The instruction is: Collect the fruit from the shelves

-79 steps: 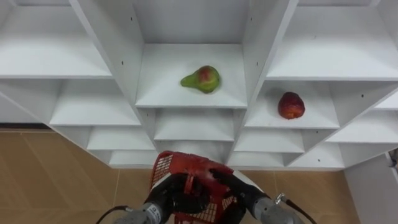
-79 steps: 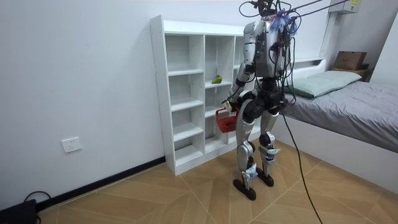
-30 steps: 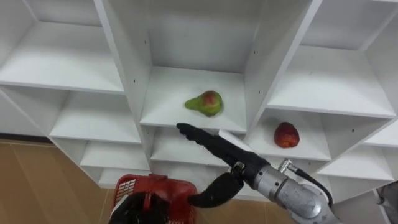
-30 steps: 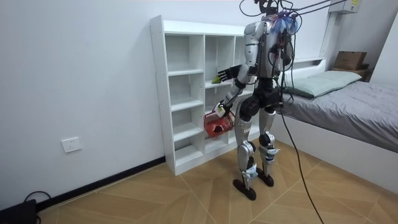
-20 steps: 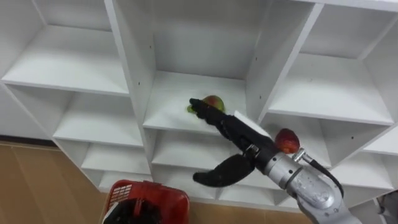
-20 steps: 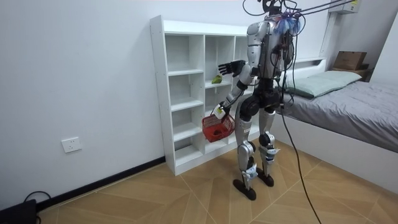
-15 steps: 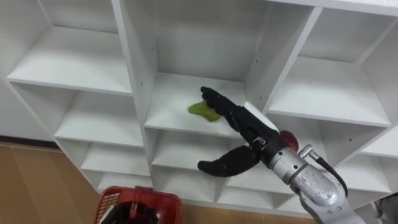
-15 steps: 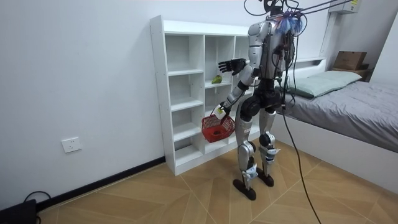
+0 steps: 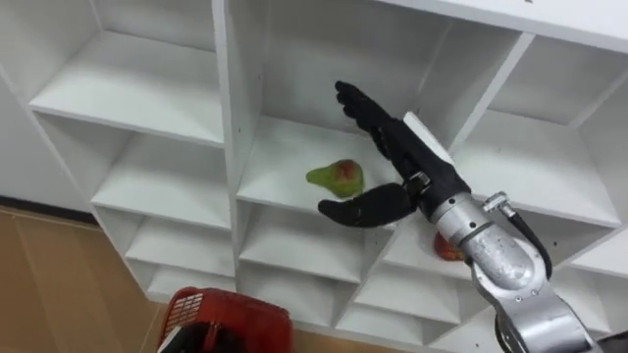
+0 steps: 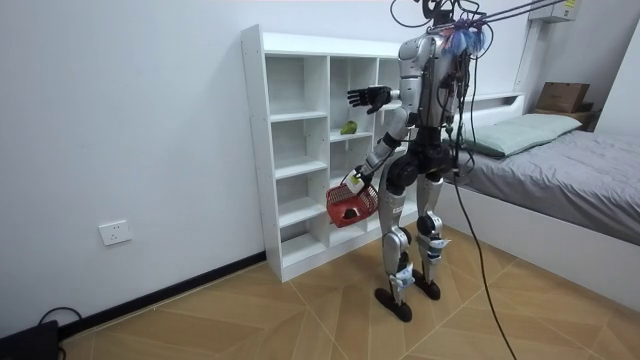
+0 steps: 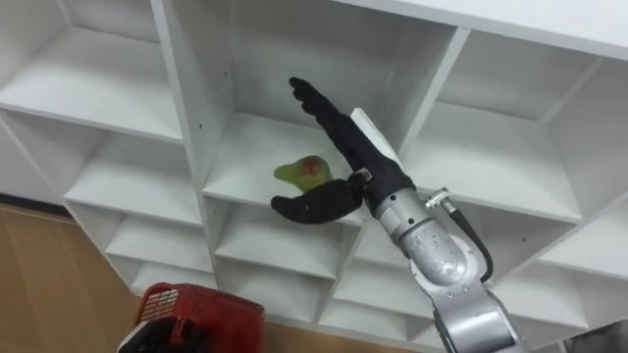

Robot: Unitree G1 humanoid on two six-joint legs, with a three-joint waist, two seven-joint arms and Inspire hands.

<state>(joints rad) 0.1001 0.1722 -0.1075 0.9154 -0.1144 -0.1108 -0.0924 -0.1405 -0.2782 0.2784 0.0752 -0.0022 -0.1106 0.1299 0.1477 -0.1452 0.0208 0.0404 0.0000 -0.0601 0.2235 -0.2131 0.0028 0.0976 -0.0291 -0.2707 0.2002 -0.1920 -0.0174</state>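
While the right hand (image 9: 407, 162) hovers at the middle column of the closet (image 9: 147, 103), the pear (image 9: 339, 176) lies on its shelf (image 9: 285, 162), not gripped.

Fingers (image 9: 365, 113) wide and straight, pointing up and far-left above the pear; thumb (image 9: 363, 208) spread out low, just right of and nearer than the fruit. Pear sits in the gap between fingers and thumb, apart from both as far as can be seen. Red fruit (image 9: 446, 251) one shelf lower in the right column, half hidden behind the wrist. Red basket (image 9: 231, 314) low and near on the left, hanging by its handle from the left hand (image 10: 354, 178). Robot stands upright facing the closet.
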